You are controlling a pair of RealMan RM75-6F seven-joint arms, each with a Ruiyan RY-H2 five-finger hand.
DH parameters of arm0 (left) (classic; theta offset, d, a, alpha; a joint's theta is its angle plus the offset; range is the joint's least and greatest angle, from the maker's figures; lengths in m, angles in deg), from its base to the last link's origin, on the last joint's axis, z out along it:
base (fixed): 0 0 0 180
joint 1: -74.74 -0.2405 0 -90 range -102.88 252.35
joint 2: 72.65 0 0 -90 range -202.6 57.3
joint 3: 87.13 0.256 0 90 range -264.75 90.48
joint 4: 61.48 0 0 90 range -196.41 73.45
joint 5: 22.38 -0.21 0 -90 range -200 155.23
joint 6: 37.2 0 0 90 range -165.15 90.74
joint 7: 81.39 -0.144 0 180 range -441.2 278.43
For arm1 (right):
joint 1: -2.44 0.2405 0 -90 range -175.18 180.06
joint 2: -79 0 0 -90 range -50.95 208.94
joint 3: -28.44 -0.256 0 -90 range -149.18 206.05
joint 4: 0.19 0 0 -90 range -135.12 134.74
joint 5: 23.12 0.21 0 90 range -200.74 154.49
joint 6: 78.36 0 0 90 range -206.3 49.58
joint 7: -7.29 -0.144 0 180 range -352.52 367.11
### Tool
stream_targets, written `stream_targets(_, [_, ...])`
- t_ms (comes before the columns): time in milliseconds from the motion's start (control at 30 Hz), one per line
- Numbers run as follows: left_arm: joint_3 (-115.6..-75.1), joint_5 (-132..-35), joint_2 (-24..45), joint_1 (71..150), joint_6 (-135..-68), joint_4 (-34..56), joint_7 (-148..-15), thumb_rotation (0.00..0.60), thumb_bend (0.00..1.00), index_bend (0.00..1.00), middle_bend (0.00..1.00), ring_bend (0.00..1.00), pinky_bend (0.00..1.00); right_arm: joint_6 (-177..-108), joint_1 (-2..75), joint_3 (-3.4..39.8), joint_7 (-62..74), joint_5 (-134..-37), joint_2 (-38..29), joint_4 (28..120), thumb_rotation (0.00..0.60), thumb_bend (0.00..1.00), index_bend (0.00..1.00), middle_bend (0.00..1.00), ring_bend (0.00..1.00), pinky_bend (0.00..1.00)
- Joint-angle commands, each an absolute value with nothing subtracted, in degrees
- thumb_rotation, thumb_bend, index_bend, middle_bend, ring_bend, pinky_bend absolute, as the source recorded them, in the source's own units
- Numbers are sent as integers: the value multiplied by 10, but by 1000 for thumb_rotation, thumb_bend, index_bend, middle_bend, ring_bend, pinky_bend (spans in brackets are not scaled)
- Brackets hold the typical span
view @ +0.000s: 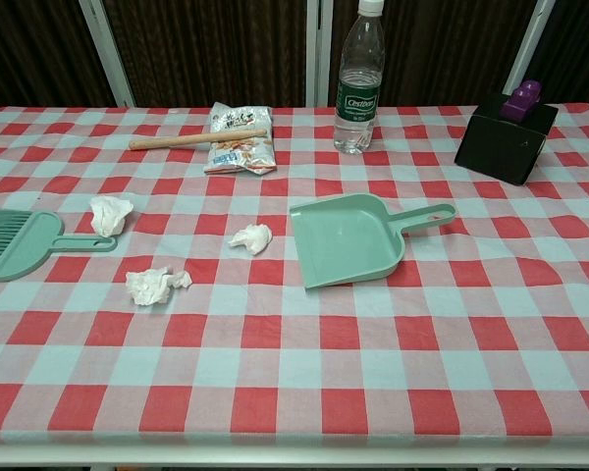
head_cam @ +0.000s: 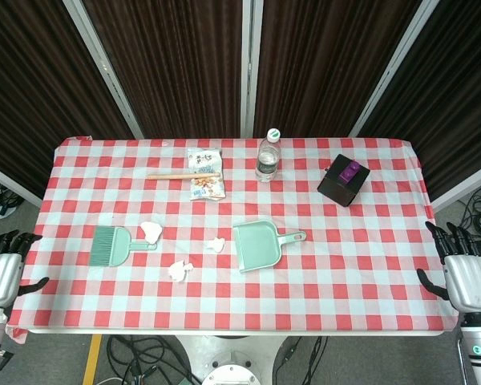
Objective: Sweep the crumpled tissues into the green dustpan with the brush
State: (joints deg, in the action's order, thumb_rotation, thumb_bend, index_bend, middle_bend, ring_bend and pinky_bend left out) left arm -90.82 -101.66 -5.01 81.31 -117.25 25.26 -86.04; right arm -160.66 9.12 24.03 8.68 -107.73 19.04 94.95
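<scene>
A green dustpan (head_cam: 259, 245) (view: 351, 238) lies mid-table, its handle pointing right. The green brush (head_cam: 112, 245) (view: 18, 242) lies flat at the left. Three crumpled tissues sit between them: one (head_cam: 151, 232) (view: 110, 215) by the brush handle, one (head_cam: 179, 269) (view: 155, 286) nearer the front, one (head_cam: 216, 245) (view: 251, 237) just left of the dustpan. My left hand (head_cam: 4, 269) hangs open off the table's left edge. Off the right edge, my right hand (head_cam: 463, 273) is open too. Neither hand touches anything, and the chest view shows neither.
A water bottle (head_cam: 268, 156) (view: 359, 83) stands at the back centre. A snack packet (head_cam: 204, 183) (view: 240, 139) and a wooden stick (head_cam: 184, 174) (view: 196, 139) lie back left. A black box with a purple top (head_cam: 344, 180) (view: 507, 135) sits back right.
</scene>
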Motion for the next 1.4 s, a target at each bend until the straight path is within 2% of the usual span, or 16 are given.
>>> stream_targets(33, [-909,-1017,-50,814,-1172,253,-862,600,99,219,195,107,142,-1609,90,240,85,-1079,190,948,600,225,54,151,34,69])
stream_targets(267, [-932,-1022,-55,842,-1163,248,-868,600,98,222,195,109,148,-1616,90,237,93,-1085,206,953,600,225,54,150,34,69])
stream_targets(300, [-938,-1021,-54,853,-1153,248,-871,600,97,231,195,126,181,-1618,91,236,94,-1087,209,954,600,225,53,150,34,69])
stream_targets(400, [-955,-1003,-52,886,-1112,256,-886,600,94,279,211,219,378,-1618,94,235,97,-1093,214,956,600,225,54,150,34,68])
stream_targets(467, [-964,-990,-46,908,-1082,254,-896,600,94,324,269,329,566,-1618,96,234,98,-1096,217,957,600,224,54,148,34,68])
stream_targets(533, [-970,-974,-32,935,-1044,243,-916,600,98,347,322,428,689,-1618,98,233,98,-1099,220,959,600,225,54,146,34,69])
stream_targets(667, [-975,-935,1,980,-981,228,-972,600,109,369,373,579,805,-1618,98,232,98,-1099,224,960,600,225,56,146,34,68])
stream_targets(800, [-974,-888,43,1019,-932,204,-1034,600,124,386,412,661,880,-1617,96,235,95,-1096,225,961,600,224,56,145,34,72])
stream_targets(967, [-973,-820,84,1055,-893,185,-1100,600,125,392,421,674,902,-1622,90,238,89,-1095,226,961,600,225,57,145,34,75])
stream_targets(1400, [-951,-731,154,1102,-902,184,-1205,600,190,401,420,677,911,-1617,87,239,79,-1085,225,954,600,225,57,145,34,76])
